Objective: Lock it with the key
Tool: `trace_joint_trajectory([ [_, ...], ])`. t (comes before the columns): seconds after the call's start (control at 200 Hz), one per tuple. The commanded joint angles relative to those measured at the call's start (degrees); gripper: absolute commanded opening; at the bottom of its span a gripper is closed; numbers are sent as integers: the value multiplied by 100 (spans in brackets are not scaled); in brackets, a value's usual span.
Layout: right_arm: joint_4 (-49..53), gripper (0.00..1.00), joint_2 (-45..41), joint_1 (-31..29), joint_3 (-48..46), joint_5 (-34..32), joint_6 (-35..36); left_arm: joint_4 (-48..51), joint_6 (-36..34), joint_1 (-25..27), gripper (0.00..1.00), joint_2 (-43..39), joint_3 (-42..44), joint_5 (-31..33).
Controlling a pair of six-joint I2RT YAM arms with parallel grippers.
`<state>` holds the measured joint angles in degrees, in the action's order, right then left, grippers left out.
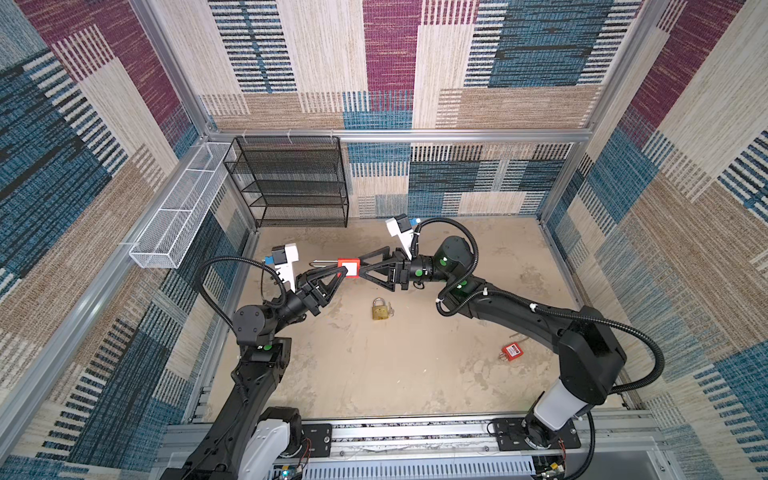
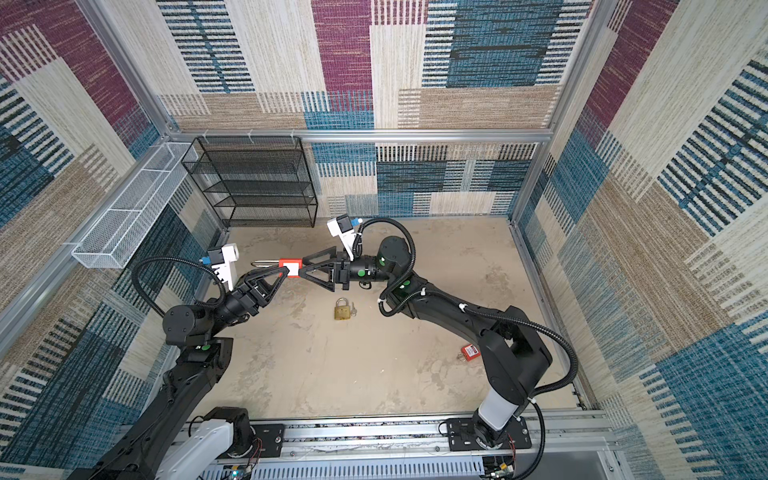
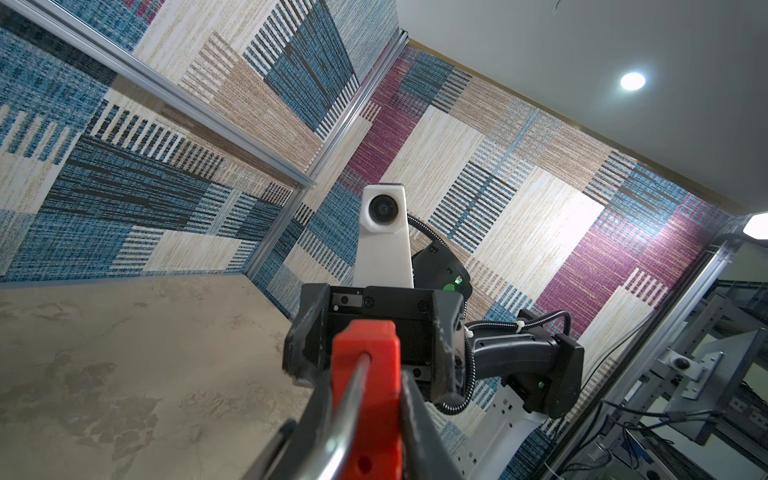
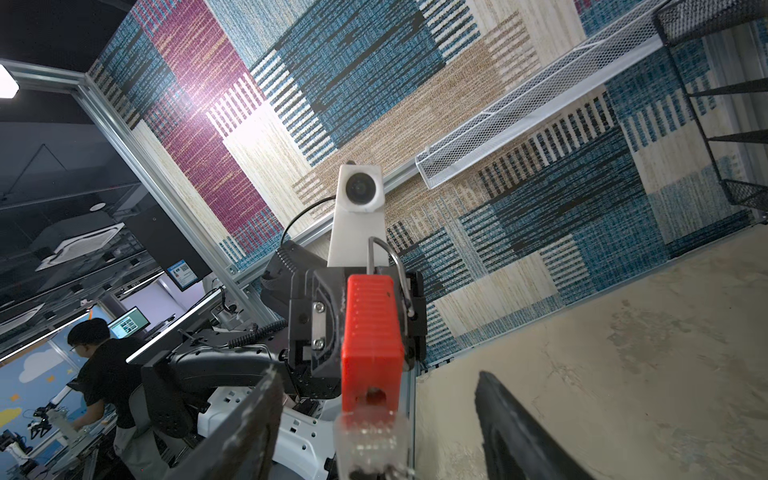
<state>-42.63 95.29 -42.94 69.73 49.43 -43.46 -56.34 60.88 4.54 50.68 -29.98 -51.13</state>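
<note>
No legible text — floor padlock label (image 1: 512, 351) too blurred.

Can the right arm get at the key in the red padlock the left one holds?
Probably yes. The left gripper holds the red padlock aloft, and its clear-headed key sits between the right gripper's open fingers, with nothing in between.
</note>
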Motion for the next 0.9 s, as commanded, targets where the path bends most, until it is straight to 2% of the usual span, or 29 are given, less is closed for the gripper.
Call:
trace_joint_trajectory([
  [0.0,-263,71,51,-46,96,14,-140,-309,40,22,12,8,0,86],
  [0.27,-446,56,122,-127,112,25,-327,-327,-33,91,12,91,36,141],
  [0.766,-659,21,227,-180,128,18,-488,-326,-63,132,13,103,71,163],
  [0.821,-659,17,236,-180,128,23,-488,-304,-68,127,15,108,71,161],
  [0.892,-667,12,236,-180,120,40,-488,-254,-85,134,27,106,64,139],
])
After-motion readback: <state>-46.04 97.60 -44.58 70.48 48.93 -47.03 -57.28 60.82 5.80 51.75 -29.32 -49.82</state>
